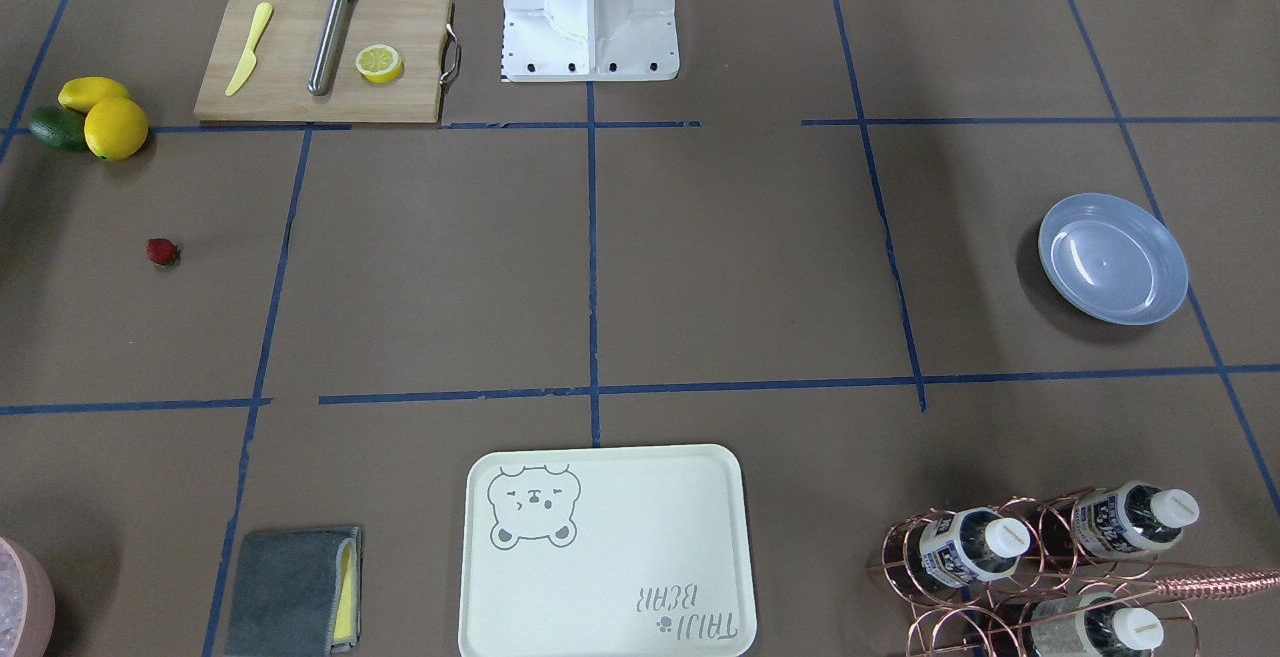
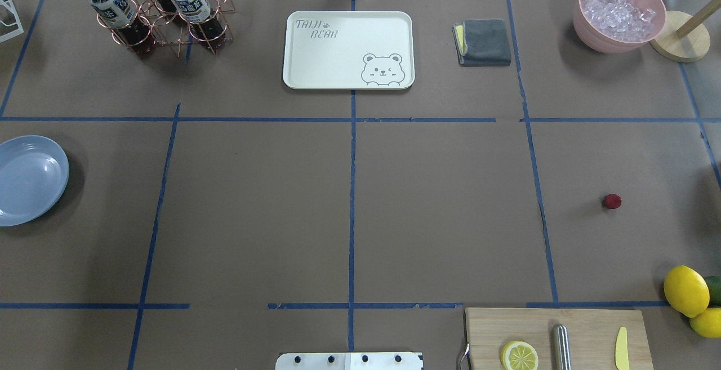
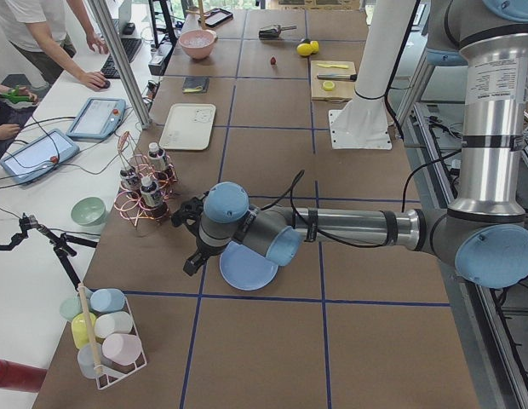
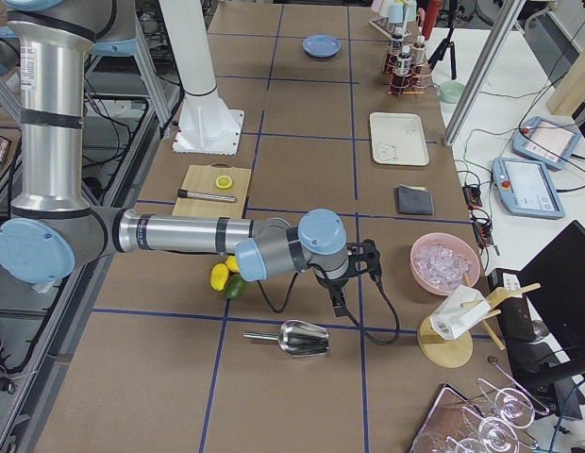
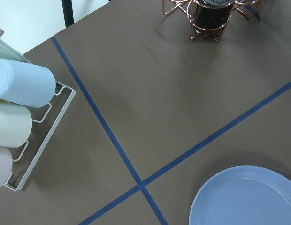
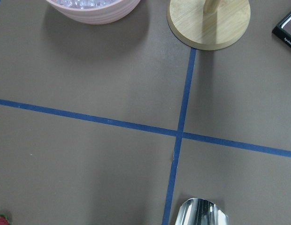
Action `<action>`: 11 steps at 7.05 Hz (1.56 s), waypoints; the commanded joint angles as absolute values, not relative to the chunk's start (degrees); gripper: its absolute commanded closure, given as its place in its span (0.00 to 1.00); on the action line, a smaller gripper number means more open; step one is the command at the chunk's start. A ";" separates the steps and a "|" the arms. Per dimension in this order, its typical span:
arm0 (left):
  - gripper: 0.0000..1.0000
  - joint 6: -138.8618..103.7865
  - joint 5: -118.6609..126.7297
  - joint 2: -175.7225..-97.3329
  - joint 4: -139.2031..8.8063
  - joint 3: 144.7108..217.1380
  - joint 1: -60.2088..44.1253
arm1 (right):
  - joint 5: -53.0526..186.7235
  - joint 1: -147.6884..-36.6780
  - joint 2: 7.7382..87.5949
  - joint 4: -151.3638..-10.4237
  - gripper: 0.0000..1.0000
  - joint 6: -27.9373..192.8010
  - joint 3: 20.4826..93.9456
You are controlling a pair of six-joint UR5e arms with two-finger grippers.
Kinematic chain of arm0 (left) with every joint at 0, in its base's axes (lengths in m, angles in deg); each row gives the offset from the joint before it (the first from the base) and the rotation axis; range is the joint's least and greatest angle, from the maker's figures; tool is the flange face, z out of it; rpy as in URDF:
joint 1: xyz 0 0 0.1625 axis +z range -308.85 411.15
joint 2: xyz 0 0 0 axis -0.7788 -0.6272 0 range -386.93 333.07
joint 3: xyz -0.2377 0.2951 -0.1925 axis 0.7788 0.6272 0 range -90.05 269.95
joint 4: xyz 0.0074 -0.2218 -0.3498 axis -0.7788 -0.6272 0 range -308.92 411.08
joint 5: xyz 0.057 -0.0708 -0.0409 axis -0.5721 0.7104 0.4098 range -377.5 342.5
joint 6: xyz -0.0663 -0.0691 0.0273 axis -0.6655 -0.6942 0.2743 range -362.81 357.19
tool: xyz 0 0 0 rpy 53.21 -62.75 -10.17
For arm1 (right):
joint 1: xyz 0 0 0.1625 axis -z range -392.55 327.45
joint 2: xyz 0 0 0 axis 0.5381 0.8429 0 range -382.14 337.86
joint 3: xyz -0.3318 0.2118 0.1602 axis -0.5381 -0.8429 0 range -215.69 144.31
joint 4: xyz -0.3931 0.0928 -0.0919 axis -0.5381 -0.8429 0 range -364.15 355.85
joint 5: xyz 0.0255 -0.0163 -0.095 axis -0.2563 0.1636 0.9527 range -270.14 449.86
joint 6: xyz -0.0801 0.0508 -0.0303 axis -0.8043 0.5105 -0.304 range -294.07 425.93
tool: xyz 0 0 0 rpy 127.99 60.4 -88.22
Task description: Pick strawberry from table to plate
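Robotics lab, table papered brown and gridded in blue tape, teach pendants on a white side bench, person alongside.

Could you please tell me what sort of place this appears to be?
Most likely a robotics lab bench for manipulation trials: the table is gridded with blue tape, kitchen props such as the cutting board are staged on it, and a control tablet sits alongside.

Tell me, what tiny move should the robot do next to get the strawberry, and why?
Probably swing the right gripper over above the strawberry. The berry lies alone on the robot's right side, near the lemons, and only peeks in at the bottom-left corner of the right wrist view, so the gripper isn't over it. The plate is empty.
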State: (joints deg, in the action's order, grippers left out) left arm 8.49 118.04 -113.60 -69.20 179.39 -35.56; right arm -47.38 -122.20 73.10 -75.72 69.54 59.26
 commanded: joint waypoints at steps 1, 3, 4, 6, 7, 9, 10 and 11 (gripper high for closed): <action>0.09 -3.87 117.59 -112.89 -79.18 172.61 -30.87 | -47.51 -122.20 73.13 -75.69 0.00 69.54 59.32; 0.26 -24.50 110.43 -112.63 -97.37 165.83 -22.71 | -47.52 -122.20 73.31 -75.60 0.00 69.45 59.32; 0.32 -28.34 109.77 -112.63 -99.37 164.93 -19.37 | -47.52 -122.20 73.57 -74.82 0.00 69.53 59.23; 0.36 -28.38 109.06 -112.54 -99.82 163.53 -18.20 | -47.52 -122.20 73.57 -74.81 0.00 69.53 59.32; 0.36 -28.38 109.06 -112.54 -100.44 162.65 -17.41 | -47.52 -122.20 73.57 -74.81 0.00 69.53 59.23; 0.36 -28.12 108.54 -112.54 -100.71 161.94 -15.91 | -47.43 -122.20 73.57 -74.81 0.00 69.53 59.23; 0.44 -28.03 108.54 -112.54 -100.71 161.85 -15.38 | -47.43 -122.20 73.57 -74.81 0.00 69.53 59.23; 0.73 -28.12 108.54 -112.02 -100.97 162.02 -15.38 | -47.43 -122.20 73.57 -74.81 0.00 69.53 59.32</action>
